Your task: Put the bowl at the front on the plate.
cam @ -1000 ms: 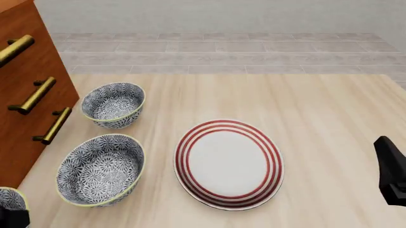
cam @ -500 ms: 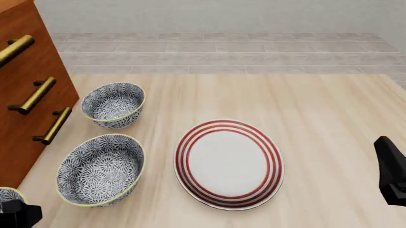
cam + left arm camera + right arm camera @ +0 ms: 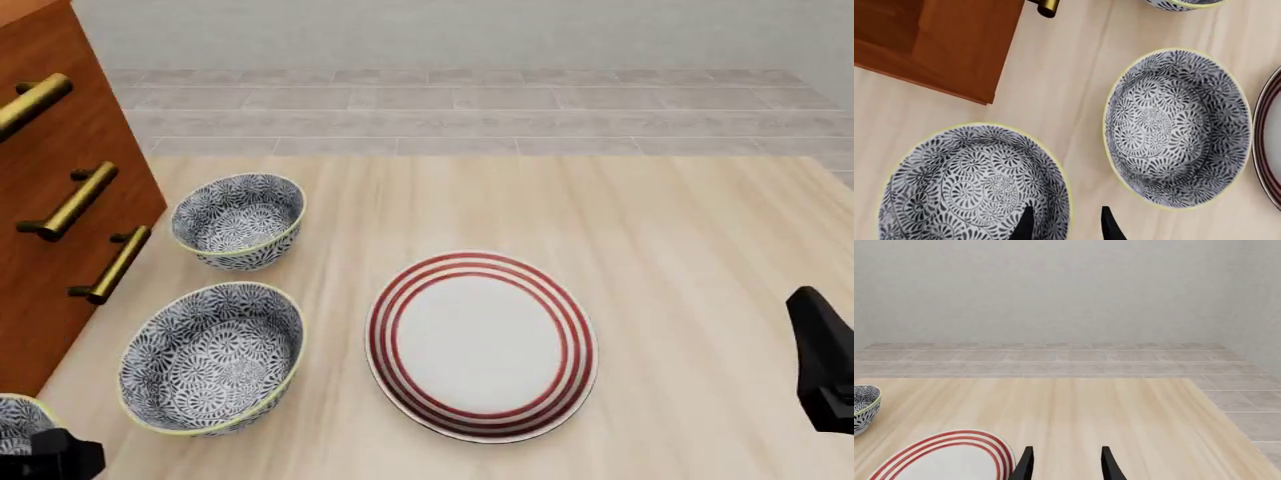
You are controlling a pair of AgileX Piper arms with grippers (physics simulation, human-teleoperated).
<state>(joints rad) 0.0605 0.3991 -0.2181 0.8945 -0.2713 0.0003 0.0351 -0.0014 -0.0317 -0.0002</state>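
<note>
The bowl at the front is navy-and-white flowered with a thin yellow-green rim; in the front view it is cut off by the lower left corner. My left gripper is open just above it, one finger over the inside and the other outside the rim. Only a dark part of that gripper shows in the front view. The white plate with red rings lies mid-table, with its edge also in the left wrist view. My right gripper is open and empty beside the plate.
Two more patterned bowls stand behind the front one: a middle bowl and a far bowl. A wooden cabinet with brass handles borders the table's left side. The right arm sits at the right edge.
The left gripper's dark body has crept a little to the right at the lower left corner, over the front bowl. Bowls, plate and right arm are unmoved.
</note>
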